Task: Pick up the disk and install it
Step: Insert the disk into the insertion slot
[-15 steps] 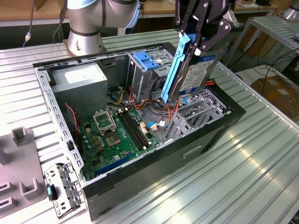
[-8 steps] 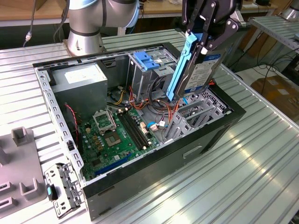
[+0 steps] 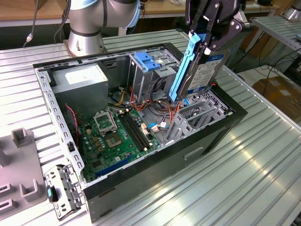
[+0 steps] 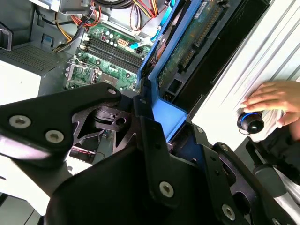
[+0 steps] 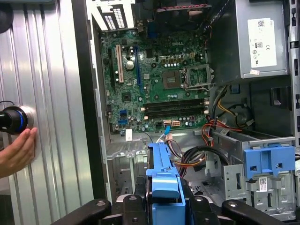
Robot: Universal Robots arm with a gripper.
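The gripper [image 3: 207,41] was clenched on the one disk [image 3: 207,77], holding it tilted on end above the open case [image 3: 155,170], over the case's corner at the exterior view's right; in both wrist views the disk [image 4: 192,42] [image 5: 161,164] hung straight out from the gripper [image 4: 154,117] [image 5: 164,199], a blue rail along its edge; the disk's lower end stood over a grey bay [image 3: 193,113] inside the case, and I could not tell whether the two touched; beside that bay the case's black wall rose close to the disk, while the side towards the case's middle was crowded by orange and red cables; one cage [image 3: 141,80] stood just beside the disk, deeper in the case, carrying one blue latch [image 3: 148,61] [image 5: 268,161]; one power supply [image 3: 82,82] [image 5: 253,37] filled the case's far corner, well apart from the disk; one motherboard [image 3: 117,136] [image 4: 108,51] [image 5: 159,79] covered the case's floor, open above; outside the case the ribbed table [image 3: 244,165] lay bare along the wall at the exterior view's right; one grey fixture [image 3: 21,160] sat outside the case at the exterior view's left; one hand [image 5: 16,152] [image 4: 272,101] rested on the table outside the case, just beside one blue-ringed knob [image 5: 11,119] [image 4: 251,123].
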